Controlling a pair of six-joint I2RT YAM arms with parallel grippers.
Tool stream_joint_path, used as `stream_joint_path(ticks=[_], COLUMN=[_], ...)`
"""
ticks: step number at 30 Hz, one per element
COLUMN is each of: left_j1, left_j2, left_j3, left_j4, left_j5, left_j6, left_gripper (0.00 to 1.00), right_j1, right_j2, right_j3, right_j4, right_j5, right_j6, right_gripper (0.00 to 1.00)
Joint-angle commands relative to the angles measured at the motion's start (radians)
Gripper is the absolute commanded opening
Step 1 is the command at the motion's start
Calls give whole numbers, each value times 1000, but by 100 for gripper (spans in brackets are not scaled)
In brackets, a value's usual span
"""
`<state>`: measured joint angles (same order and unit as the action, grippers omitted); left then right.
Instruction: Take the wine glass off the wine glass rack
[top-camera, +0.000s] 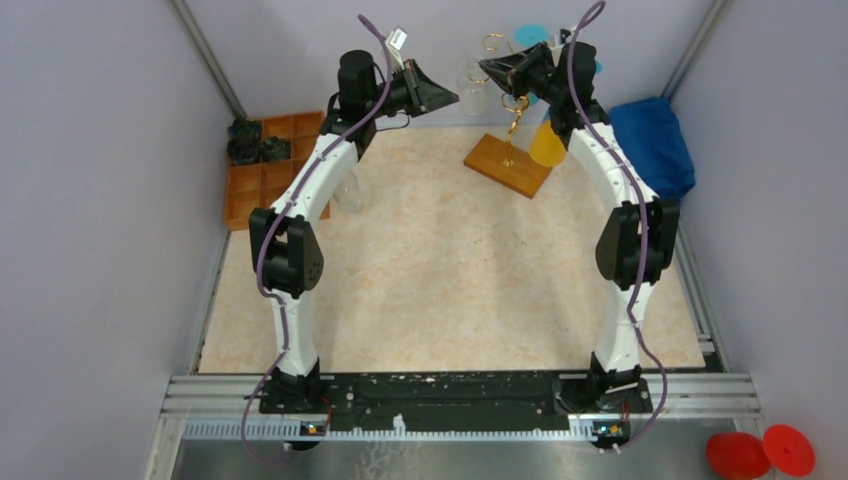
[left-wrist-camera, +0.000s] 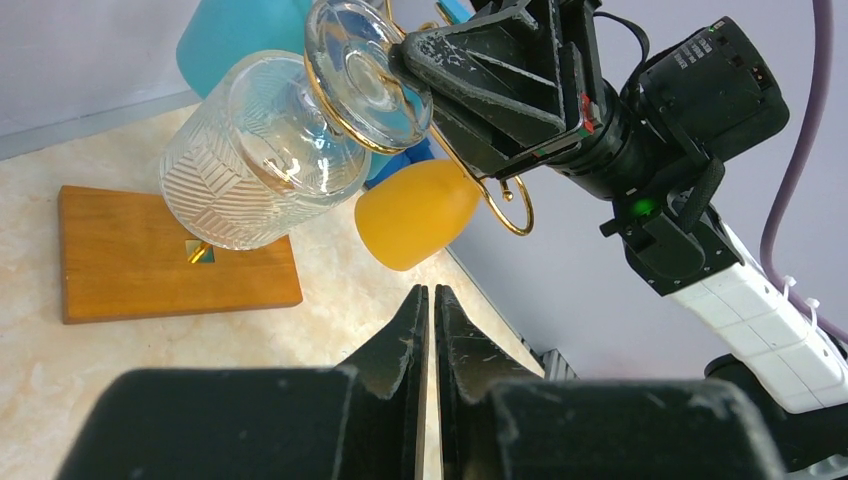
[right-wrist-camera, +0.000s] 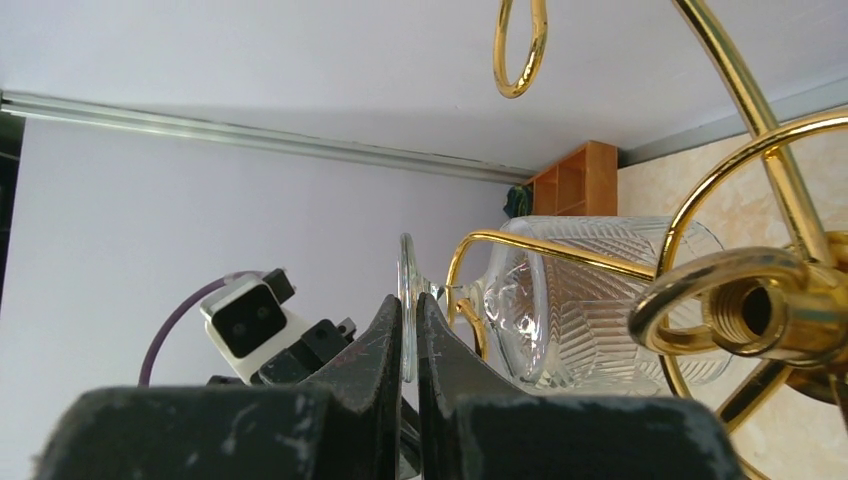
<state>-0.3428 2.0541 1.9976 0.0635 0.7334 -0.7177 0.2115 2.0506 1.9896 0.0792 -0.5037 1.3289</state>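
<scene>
The clear patterned wine glass (left-wrist-camera: 255, 150) hangs upside down from a curled arm of the gold wire wine glass rack (left-wrist-camera: 500, 195). The rack's wooden base (top-camera: 508, 163) sits at the table's back. My right gripper (right-wrist-camera: 410, 300) is shut on the rim of the glass's round foot (left-wrist-camera: 365, 70). The bowl (right-wrist-camera: 590, 300) lies just beyond the fingers. In the top view the right gripper (top-camera: 492, 68) is high beside the rack. My left gripper (left-wrist-camera: 432, 292) is shut and empty. It hovers a little left of the glass (top-camera: 470, 85), apart from it.
An orange compartmented tray (top-camera: 262, 175) stands at the back left. A yellow cup (top-camera: 547, 145) hangs from the rack, with a blue cloth (top-camera: 655, 140) to its right. A blue object (top-camera: 530, 35) is behind the rack. Red discs (top-camera: 760, 452) lie off the table, front right.
</scene>
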Motion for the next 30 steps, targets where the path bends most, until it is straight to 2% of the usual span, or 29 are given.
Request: stream_joint_path(ticks=[1,7,15,30], left_j1=[-2,-2,-2,-2], left_j2=[-40,-43,-49,-61], left_j3=[7,5,1,-24], left_j4=[-10,-11,-23,-19], left_j5=[19,24,27,30], left_j6=[4,3,15,16], left_gripper=[10,10,10,10], right_j1=[12,12,-5,-21], right_j2=[-96,-64,-68,-164], right_j3=[79,186,189,35], right_j4=[16,-73,-52,-50], right_j5=[40,69,84,118], right_j6=[-38,-71,-57,-76], right_gripper=[0,0,0,0])
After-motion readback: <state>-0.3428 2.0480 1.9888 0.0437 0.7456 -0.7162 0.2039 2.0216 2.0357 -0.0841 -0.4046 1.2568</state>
